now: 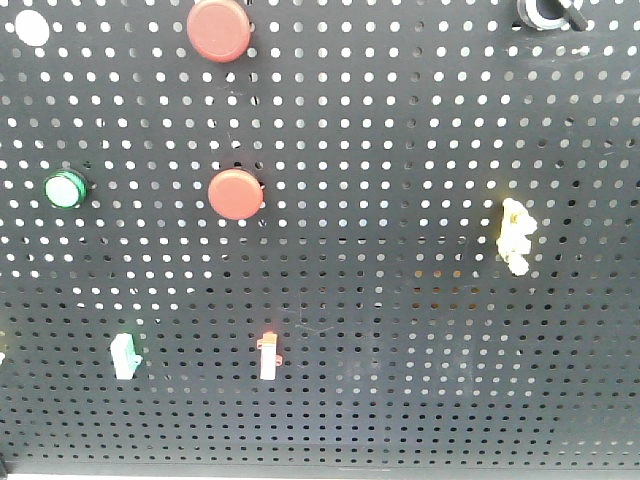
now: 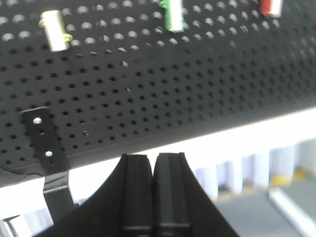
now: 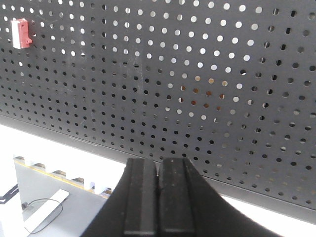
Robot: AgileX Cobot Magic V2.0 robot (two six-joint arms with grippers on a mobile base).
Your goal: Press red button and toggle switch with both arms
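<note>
1. Nothing of the task looks done yet. In the front view no arm of mine is at the black perforated metal pegboard (image 1: 400,330), and both round red push buttons, the upper one (image 1: 219,29) and the lower one (image 1: 235,194), stand untouched.
2. My left gripper (image 2: 154,163) has its two black fingers pressed together, holding nothing. It hangs below the board's lower edge, apart from the small green-topped switch (image 2: 172,15) and the red-topped one (image 2: 270,6) higher up.
3. My right gripper (image 3: 158,168) is likewise closed and empty, low before the board. The small red rocker switch (image 3: 21,33) sits far up to the left.
4. Which switch counts as the toggle I cannot tell. In the front view candidates are the green one (image 1: 125,356), the red-and-white one (image 1: 268,356) and the yellowish lever (image 1: 516,235).
5. Room: both wrists have open space beneath the board's bottom edge. The black bracket (image 2: 45,148) stands left of my left gripper, so I judge a straight upward path clear.
</note>
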